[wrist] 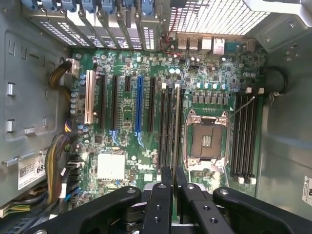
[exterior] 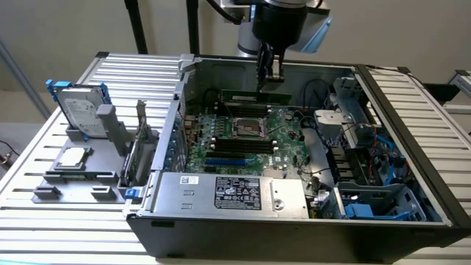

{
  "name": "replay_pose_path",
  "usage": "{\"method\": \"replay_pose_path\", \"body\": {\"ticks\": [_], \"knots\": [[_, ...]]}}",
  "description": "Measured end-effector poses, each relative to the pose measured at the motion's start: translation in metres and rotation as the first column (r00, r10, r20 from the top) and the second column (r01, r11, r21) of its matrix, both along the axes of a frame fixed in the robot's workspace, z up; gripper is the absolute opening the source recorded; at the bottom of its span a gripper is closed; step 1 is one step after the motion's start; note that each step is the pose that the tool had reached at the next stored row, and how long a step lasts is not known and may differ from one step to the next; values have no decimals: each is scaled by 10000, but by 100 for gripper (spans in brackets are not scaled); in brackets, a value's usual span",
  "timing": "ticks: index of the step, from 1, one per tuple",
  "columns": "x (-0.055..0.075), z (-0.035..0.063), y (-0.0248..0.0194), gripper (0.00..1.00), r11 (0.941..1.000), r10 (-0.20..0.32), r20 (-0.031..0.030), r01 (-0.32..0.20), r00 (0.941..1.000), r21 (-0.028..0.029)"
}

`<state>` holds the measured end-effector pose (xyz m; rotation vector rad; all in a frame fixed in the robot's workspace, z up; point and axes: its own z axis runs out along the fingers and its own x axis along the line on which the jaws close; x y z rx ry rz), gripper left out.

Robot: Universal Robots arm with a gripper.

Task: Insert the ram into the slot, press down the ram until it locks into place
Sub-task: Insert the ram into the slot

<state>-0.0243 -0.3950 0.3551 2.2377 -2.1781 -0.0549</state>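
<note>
My gripper (exterior: 268, 83) hangs inside the open computer case, shut on the ram (exterior: 254, 97). The ram is a long green stick with black chips, held level above the motherboard. In the wrist view the fingers (wrist: 163, 195) stand close together with the ram's thin edge between them, in line with a bank of long black slots (wrist: 170, 122). A second bank of black slots (wrist: 243, 136) lies on the other side of the square metal CPU socket (wrist: 207, 139). In the exterior view one bank sits in front of the socket (exterior: 246, 127), the other behind it. All slots look empty.
A blue slot (exterior: 224, 162) and the grey power supply (exterior: 228, 190) lie toward the case's near side. Cables and drive bays (exterior: 368, 160) crowd the exterior view's right. Outside the case, a grey holder carries a hard drive (exterior: 81, 113), a CPU (exterior: 72, 157) and an upright card (exterior: 140, 138).
</note>
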Motion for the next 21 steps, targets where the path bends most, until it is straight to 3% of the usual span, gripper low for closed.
{"method": "replay_pose_path", "body": {"ticks": [21], "knots": [[-5, -383, -93, 14, 10000, 0, 0, 0, 10000, 1]]}}
